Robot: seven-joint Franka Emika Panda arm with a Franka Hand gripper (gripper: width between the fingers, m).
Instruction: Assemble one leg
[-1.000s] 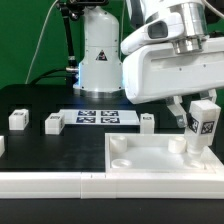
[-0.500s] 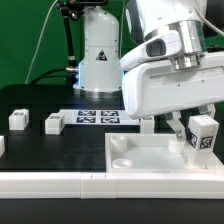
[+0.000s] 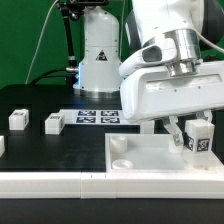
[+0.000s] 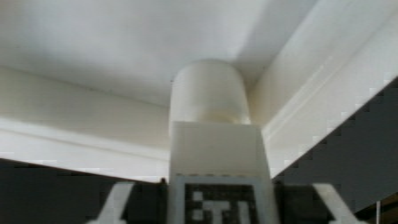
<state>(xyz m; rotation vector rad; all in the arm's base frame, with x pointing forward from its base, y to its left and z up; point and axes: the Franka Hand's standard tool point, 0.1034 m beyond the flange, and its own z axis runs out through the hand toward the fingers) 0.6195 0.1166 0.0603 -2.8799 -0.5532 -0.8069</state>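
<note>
Gripper (image 3: 196, 127), clamped on the leg (image 3: 200, 138), has dropped & straightened it since a sec ago, tip now at a corner of the white panel (image 3: 150, 162), so seating looks close.

leg (image 4: 210, 130): tag blurred and cut off by the wrist picture's edge.
gripper (image 3: 192, 137): one finger hidden behind the leg.
marker board (image 3: 95, 117): the exterior view's right end hidden behind the gripper.
white part (image 3: 1, 146): cut off at the exterior view's left edge.
</note>
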